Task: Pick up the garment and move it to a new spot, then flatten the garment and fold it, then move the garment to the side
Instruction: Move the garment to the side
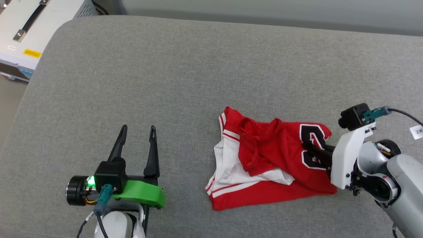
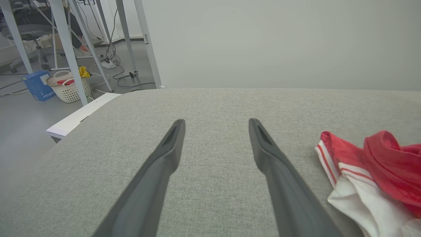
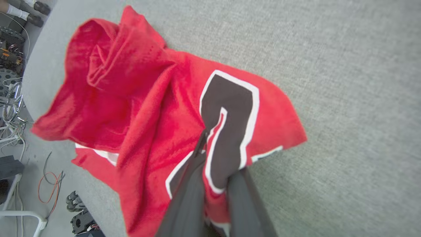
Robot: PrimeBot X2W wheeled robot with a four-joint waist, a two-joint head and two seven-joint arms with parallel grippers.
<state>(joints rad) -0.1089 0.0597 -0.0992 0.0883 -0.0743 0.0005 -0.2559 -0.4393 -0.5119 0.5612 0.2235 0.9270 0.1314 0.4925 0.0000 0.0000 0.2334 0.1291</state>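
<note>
Right wrist view shows the right pincer (image 3: 217, 158) pinching a fold of the garment (image 3: 131, 98) right at its black numerals, the two dark fingers drawn close with red cloth bunched between them. In the head view the garment (image 1: 264, 155) lies part-folded on the grey bench (image 1: 165, 66), toward the robot's right and in the nearer half, with the right pincer (image 1: 312, 147) reaching into it from the right. The left pincer (image 1: 138, 129) is spread, with nothing between its fingers, over bare bench to the left and apart from the cloth. The step in hand looks like folding. The grip seems to take only a fold near one side, so the rest will likely stay on the bench. A lift of the numbered end clear of the layers beneath should keep them from dragging into a heap. A slow fold over would guard against the fold slipping out. Open room is plentiful: the middle and far left of the bench are bare, out to the rounded far-left corner beside a white case (image 1: 33, 26). The near edge, with floor and cables beyond it in the right wrist view, sits close to the cloth. The spot for the folded garment is better chosen inward, where it could later lie flat.
</note>
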